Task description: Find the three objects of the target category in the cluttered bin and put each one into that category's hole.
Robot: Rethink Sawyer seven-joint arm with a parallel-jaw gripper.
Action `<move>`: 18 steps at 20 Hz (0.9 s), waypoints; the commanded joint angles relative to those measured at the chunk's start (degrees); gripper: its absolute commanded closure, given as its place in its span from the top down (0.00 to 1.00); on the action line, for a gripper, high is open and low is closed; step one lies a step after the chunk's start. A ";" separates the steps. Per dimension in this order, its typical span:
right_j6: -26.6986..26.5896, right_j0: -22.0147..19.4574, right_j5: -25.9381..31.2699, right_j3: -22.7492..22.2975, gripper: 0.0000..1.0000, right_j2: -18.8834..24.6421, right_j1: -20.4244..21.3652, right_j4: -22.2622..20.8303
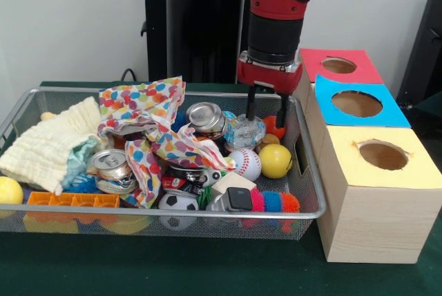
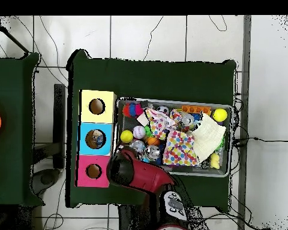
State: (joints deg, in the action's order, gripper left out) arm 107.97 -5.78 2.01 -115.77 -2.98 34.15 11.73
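Item: pale wooden box with yellow top and round hole [image 1: 381, 192], nearest of three; silver wire-mesh bin [image 1: 173, 211] of clutter beside it on the green surface [image 1: 207, 268].

Detail: The target category is not shown; balls look the likeliest, a judgement only. A yellow ball [image 1: 275, 161] and a white baseball [image 1: 245, 163] lie at the bin's box-side end, just nearer the camera than the black two-fingered end effector [image 1: 266, 108]. It hangs open and empty above the bin's far corner, over a small orange ball [image 1: 273, 126], fingers pointing down. The blue-topped box [image 1: 356, 105] and red-topped box [image 1: 338, 65] stand close alongside. Balls have no long axis to align.
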 commanded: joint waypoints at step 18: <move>10.44 11.66 0.45 11.51 1.00 -13.28 -2.66 6.96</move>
State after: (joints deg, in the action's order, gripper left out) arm 107.97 5.52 2.02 -111.46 -13.53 32.43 14.92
